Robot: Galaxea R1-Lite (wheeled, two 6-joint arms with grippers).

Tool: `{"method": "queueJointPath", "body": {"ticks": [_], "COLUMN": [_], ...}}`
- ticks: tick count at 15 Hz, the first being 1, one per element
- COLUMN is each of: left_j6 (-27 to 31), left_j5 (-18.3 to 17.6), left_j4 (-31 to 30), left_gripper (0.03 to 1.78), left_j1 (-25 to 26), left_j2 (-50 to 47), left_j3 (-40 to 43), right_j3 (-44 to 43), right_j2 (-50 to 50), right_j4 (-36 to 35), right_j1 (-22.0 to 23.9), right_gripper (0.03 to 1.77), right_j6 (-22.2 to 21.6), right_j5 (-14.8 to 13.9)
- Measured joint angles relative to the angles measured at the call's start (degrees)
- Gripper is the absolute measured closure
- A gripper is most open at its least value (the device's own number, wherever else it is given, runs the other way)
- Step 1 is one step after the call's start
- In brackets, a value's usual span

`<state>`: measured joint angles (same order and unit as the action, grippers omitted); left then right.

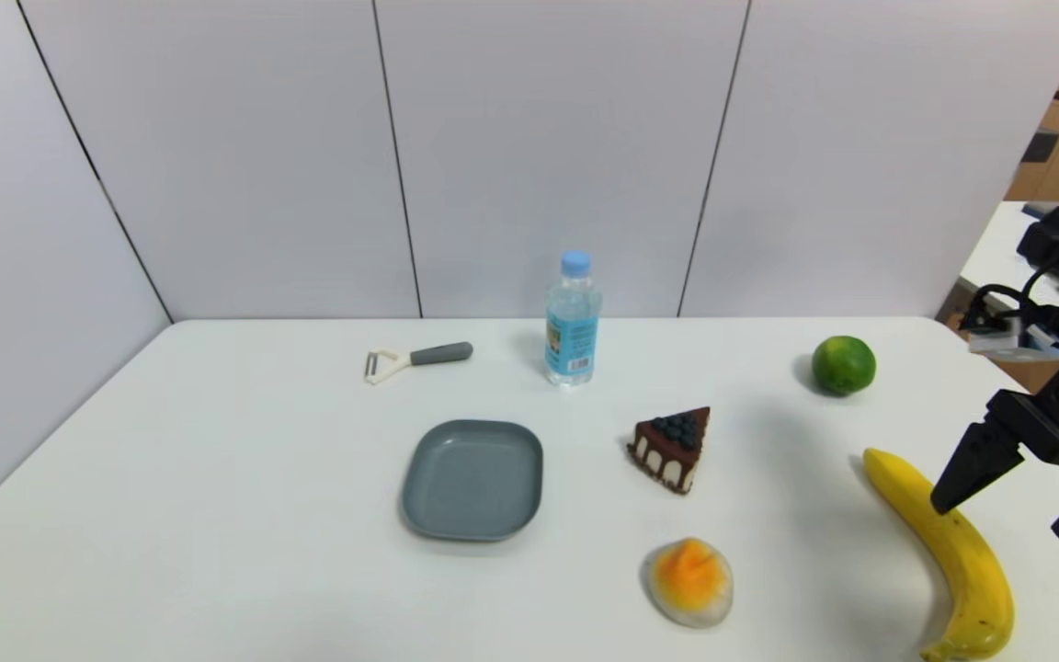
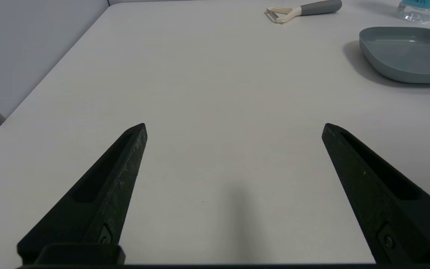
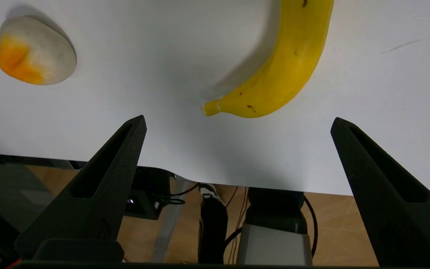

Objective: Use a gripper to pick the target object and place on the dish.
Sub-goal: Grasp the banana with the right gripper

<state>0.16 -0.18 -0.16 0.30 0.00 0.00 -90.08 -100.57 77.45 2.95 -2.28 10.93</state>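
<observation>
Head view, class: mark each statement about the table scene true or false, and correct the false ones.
1. The banana lies on the dish. False: it lies on the table, far to the dish's right, and the dish holds nothing.
2. The right gripper is open above the banana. True.
3. The water bottle lies on its side. False: it stands upright.
4. The cake slice sits between the dish and the banana. True.
5. The left gripper holds the peeler. False: it is open and holds nothing.
</observation>
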Motion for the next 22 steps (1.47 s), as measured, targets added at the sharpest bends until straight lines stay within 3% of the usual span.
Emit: {"method": "queueJointPath", "body": {"ticks": [5, 22], "left_j6": [0.0, 0.0], "left_j5": [0.0, 0.0], "left_j4": [0.0, 0.0], "left_gripper": [0.12, 0.12], "left_j1": [0.0, 0.0], "left_j2": [0.0, 0.0], "left_j3": [0.0, 0.0], "right_j3": [1.1, 12.3], "right_j2": [-5.9, -9.1], "right_j4": [-5.3, -17.2], "right_j1": [1.3, 2.5], "right_gripper": [0.09, 0.09], "right_j6": [-0.8, -0.3], "right_j5": [-1.8, -2.0]}}
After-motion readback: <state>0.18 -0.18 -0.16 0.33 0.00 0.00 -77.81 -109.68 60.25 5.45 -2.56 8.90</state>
